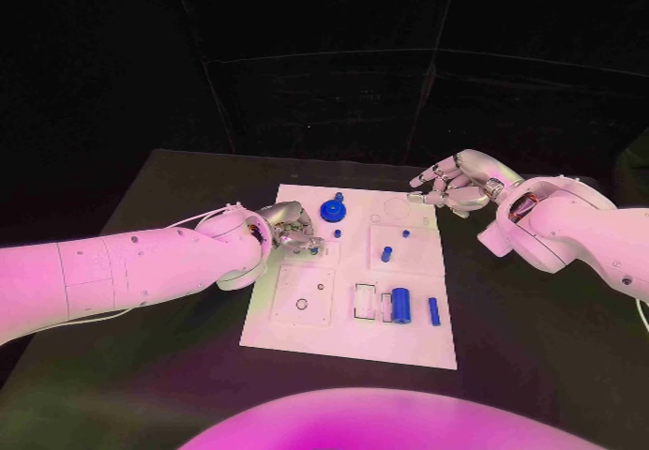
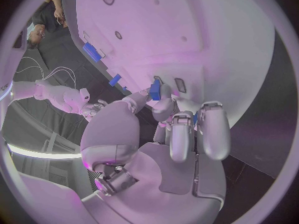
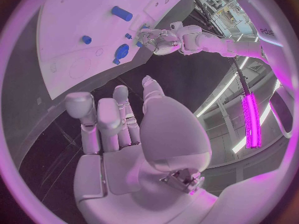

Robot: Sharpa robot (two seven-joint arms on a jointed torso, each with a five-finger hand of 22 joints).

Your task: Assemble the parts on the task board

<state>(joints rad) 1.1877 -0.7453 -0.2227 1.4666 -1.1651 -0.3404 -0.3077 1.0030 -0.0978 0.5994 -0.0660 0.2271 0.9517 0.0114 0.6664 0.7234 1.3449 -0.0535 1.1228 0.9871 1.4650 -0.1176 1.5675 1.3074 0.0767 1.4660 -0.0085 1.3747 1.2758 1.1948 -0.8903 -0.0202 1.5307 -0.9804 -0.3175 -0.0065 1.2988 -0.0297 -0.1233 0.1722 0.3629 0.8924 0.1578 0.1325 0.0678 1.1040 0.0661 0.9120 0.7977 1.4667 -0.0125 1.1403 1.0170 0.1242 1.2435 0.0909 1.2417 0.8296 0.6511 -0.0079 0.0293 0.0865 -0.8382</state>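
Observation:
The white task board (image 1: pixel 354 330) lies mid-table. My left hand (image 1: pixel 287 230) hovers at its left edge and pinches a small blue part (image 2: pixel 156 89) between thumb and a finger. My right hand (image 1: pixel 458 184) hangs over the board's far right corner with fingers apart and nothing in them. On the board stand a round blue knob (image 1: pixel 333 206) and a short blue peg (image 1: pixel 387 252). A thick blue cylinder (image 1: pixel 400 302) and a slim blue bar (image 1: pixel 434 311) lie near the front right. The right wrist view shows the cylinder (image 3: pixel 121 13), the knob (image 3: pixel 121 51) and my left hand (image 3: pixel 159 39).
The board (image 2: pixel 206 45) has an empty square recess with a small ring (image 1: pixel 303 303) at its front left. Black tabletop (image 1: pixel 162 356) surrounds the board on all sides. Four more blue parts (image 2: pixel 92 51) show on the board in the left wrist view.

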